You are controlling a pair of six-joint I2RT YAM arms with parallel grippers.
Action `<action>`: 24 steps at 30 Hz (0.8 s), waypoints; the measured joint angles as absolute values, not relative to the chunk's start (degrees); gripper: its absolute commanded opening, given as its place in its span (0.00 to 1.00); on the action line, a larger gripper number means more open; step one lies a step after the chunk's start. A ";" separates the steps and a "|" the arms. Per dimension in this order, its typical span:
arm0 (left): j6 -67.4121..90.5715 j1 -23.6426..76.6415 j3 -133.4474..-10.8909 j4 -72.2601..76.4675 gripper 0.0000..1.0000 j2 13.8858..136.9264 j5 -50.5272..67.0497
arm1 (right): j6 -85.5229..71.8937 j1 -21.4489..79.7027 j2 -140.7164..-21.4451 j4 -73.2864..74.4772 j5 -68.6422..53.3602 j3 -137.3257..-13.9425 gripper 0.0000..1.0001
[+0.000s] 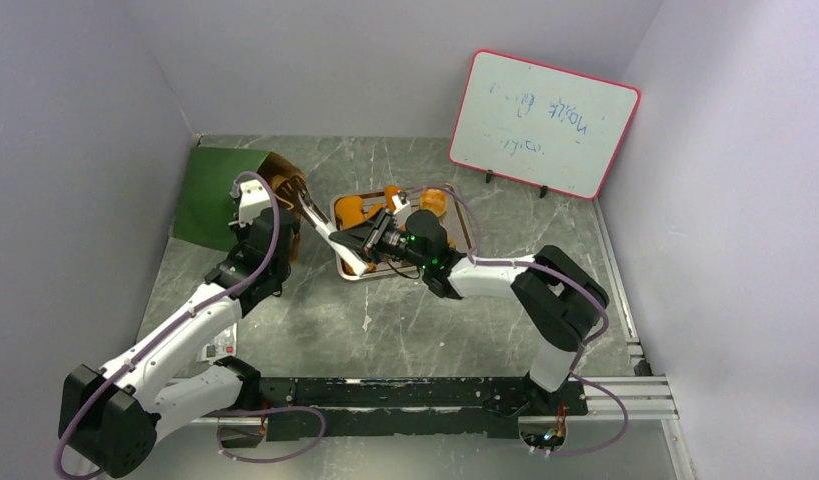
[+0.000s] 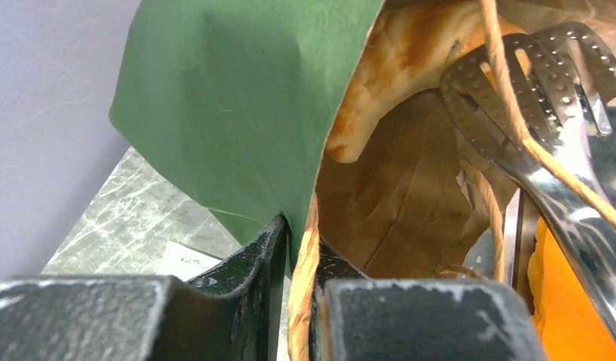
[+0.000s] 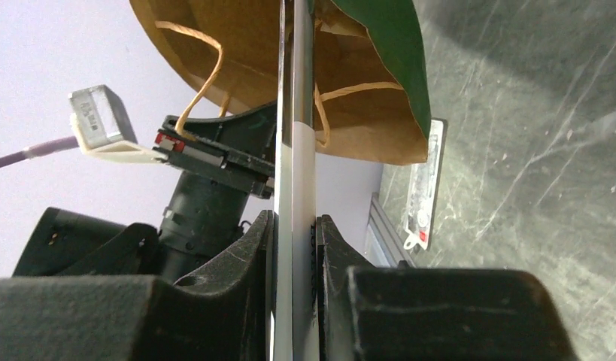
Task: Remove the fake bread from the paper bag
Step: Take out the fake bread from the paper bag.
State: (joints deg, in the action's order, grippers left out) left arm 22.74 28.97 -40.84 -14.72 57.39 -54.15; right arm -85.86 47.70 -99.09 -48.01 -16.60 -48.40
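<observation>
The paper bag (image 1: pixel 210 195), dark green outside and brown inside, lies on its side at the back left, mouth facing right. My left gripper (image 1: pixel 272 212) is shut on the bag's rim (image 2: pixel 303 256), one finger outside and one inside. In the left wrist view a glossy fake bread loaf (image 2: pixel 410 53) shows deep in the bag. My right gripper (image 1: pixel 373 243) is shut on the handle of metal tongs (image 3: pixel 293 150). The tongs' perforated tips (image 2: pixel 530 98) reach into the bag's mouth. More fake bread (image 1: pixel 352 210) lies on the silver tray (image 1: pixel 350 272).
A tan cord handle (image 2: pixel 508 98) hangs across the tongs at the bag's mouth. A whiteboard (image 1: pixel 543 122) stands at the back right. A small white card (image 1: pixel 220 347) lies by the left arm. Grey walls close in on three sides.
</observation>
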 measured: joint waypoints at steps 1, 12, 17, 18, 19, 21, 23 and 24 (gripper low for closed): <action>22.09 28.97 -40.84 -14.66 0.07 57.39 -53.78 | -85.32 47.72 -99.63 -47.33 -16.69 -49.25 0.00; 19.73 28.95 -40.86 -13.58 0.07 57.52 -52.03 | -71.61 50.39 -101.58 -32.95 -15.03 -61.58 0.06; 19.68 28.73 -41.47 -13.82 0.07 57.30 -52.03 | -69.45 50.87 -102.69 -31.29 -14.87 -59.83 0.07; 19.66 28.60 -41.78 -13.91 0.07 57.25 -52.03 | -69.28 50.85 -102.78 -30.89 -14.61 -59.02 0.07; 19.46 28.34 -42.26 -14.06 0.07 57.14 -52.03 | -69.04 50.87 -102.78 -30.41 -14.26 -57.87 0.08; 18.96 27.97 -42.76 -14.06 0.07 56.97 -52.01 | -68.01 51.22 -102.59 -29.12 -13.32 -55.46 0.08; 18.31 27.40 -42.94 -14.04 0.07 56.75 -51.79 | -66.63 52.01 -102.35 -26.39 -12.34 -53.95 0.09; 17.91 27.07 -42.94 -14.04 0.07 56.73 -51.51 | -66.06 52.42 -102.17 -25.36 -12.08 -53.49 0.10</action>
State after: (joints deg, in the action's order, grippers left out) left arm 17.91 27.07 -42.94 -14.04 56.73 -51.51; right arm -66.06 52.42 -102.17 -25.36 -12.08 -53.49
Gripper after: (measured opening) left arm 0.072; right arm 0.171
